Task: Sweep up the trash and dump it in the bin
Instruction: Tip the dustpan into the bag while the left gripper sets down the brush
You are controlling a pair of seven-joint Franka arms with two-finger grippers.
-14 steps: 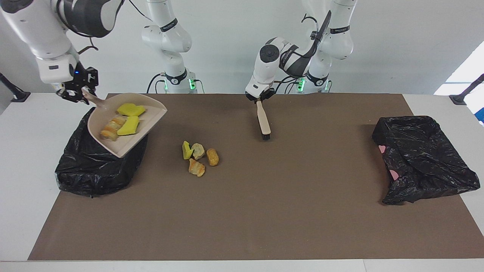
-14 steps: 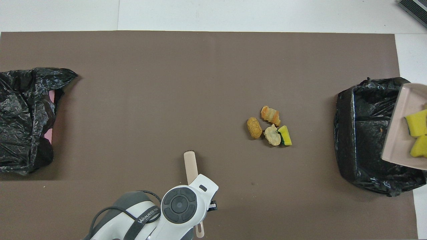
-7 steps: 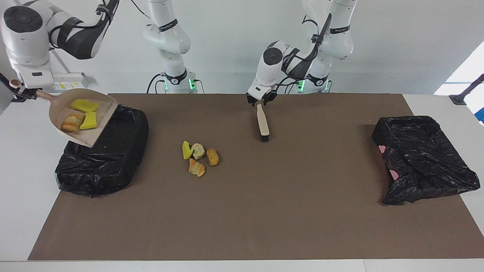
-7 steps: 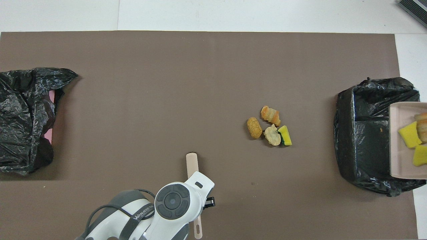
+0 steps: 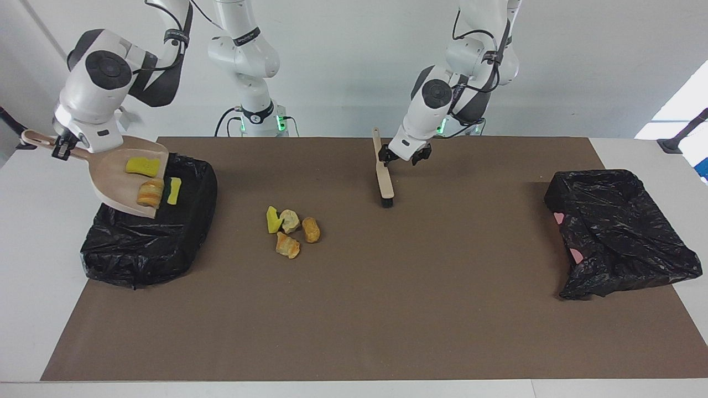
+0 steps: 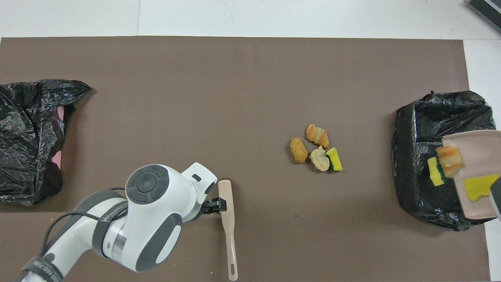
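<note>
Tilted steeper: beige plastic dustpan [image 5: 124, 176], handle clamped in right gripper [image 5: 60, 148], yellow-green and golden-brown trash scraps [image 5: 150, 190] sliding into black-bagged bin [image 5: 149, 243]; left gripper [image 5: 402, 156] beside beige brush [image 5: 384, 179], seemingly released.

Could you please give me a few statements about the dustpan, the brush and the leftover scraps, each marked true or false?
1. The right gripper holds the dustpan tilted over a black-lined bin. True.
2. The dustpan is empty. False: a yellow sponge piece and a pastry piece lie on it.
3. Four scraps lie on the brown mat. True.
4. The brush rests among those scraps. False: it lies apart from them, beside the left gripper.
</note>
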